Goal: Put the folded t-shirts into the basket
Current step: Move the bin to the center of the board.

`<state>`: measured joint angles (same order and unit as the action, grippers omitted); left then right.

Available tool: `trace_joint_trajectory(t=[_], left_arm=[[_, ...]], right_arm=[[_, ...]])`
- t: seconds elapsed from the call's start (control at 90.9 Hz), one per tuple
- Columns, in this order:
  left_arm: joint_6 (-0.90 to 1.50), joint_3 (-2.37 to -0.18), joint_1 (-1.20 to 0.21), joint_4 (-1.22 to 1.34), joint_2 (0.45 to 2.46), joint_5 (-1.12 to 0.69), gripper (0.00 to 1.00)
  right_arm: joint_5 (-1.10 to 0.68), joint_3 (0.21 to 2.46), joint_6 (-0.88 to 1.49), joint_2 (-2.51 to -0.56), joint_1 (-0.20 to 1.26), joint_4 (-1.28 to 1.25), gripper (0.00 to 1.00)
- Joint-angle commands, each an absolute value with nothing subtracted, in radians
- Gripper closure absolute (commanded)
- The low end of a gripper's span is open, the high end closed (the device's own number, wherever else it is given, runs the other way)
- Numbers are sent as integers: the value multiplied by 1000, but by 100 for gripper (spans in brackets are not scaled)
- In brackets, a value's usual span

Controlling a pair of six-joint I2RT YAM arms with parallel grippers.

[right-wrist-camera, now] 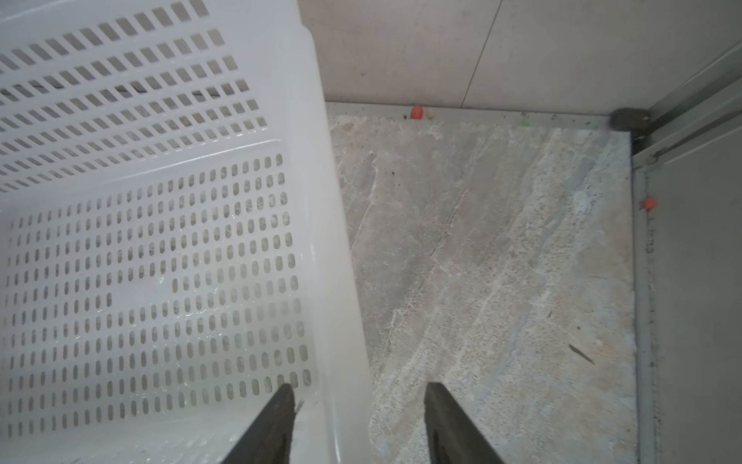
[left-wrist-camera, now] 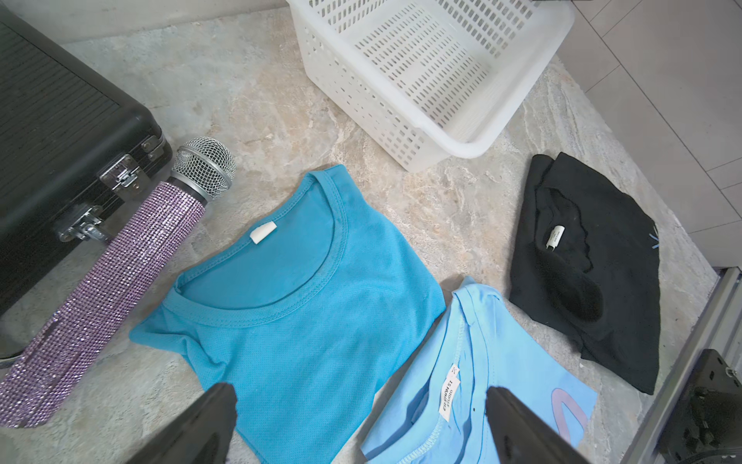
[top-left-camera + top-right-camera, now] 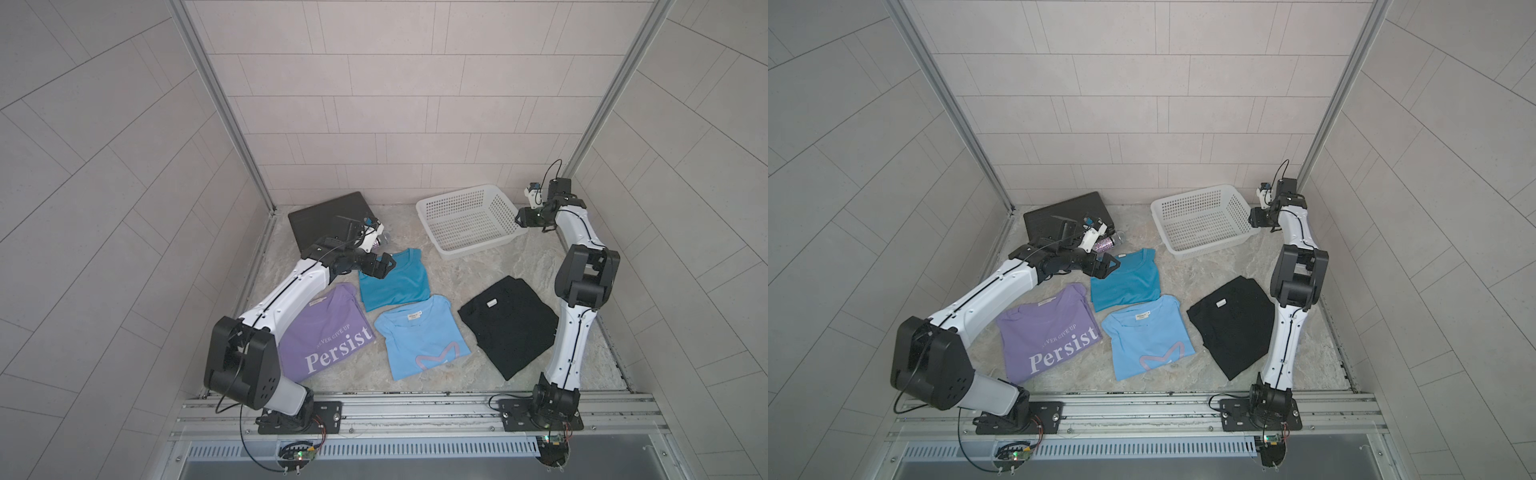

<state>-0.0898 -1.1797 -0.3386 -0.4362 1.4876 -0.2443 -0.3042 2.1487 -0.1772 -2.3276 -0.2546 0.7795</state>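
Observation:
Four folded t-shirts lie flat on the stone tabletop: teal [image 3: 392, 278], light blue [image 3: 419, 336], lilac with "Persist" [image 3: 328, 332], and black [image 3: 509, 326]. The white basket [image 3: 457, 194] stands empty at the back right. My left gripper [image 3: 384, 266] hovers open over the teal shirt's collar end; in its wrist view the left gripper [image 2: 360, 387] spans the teal shirt [image 2: 305, 305] and the light blue shirt [image 2: 473, 361]. My right gripper [image 3: 519, 217] sits at the basket's right rim. Its wrist view shows the right gripper [image 1: 359, 385] astride the rim [image 1: 337, 281], one finger inside, one outside with a gap.
A black ribbed briefcase [image 3: 328, 220] lies at the back left. A glittery lilac microphone [image 2: 120, 281] rests against it, close to the teal shirt. Tiled walls enclose the left, right and back sides. An aluminium rail [image 3: 415, 405] runs along the front.

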Motion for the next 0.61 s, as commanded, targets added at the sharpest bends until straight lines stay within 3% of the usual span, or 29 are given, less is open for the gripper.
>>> trace_joint_trajectory(t=[0.0,0.099,0.198,0.451,0.594], left_arm=[[-114,-1192,-342,-463,1504,-238,2],[-121,-1193,-342,-472,1510,-234,2],[-127,-1192,-342,-479,1518,-228,2],[-133,-1198,-343,-498,1522,-226,2],[-137,-1198,-346,-505,1514,-216,2]], right_arm=[[-337,2179,-182,-2336,-252,834,56],[-351,2163,-171,-2320,-252,865,70],[-345,2072,-148,-2249,-252,866,76],[-294,1671,-58,-1981,-245,732,82],[-285,1558,-15,-1897,-235,724,82]])
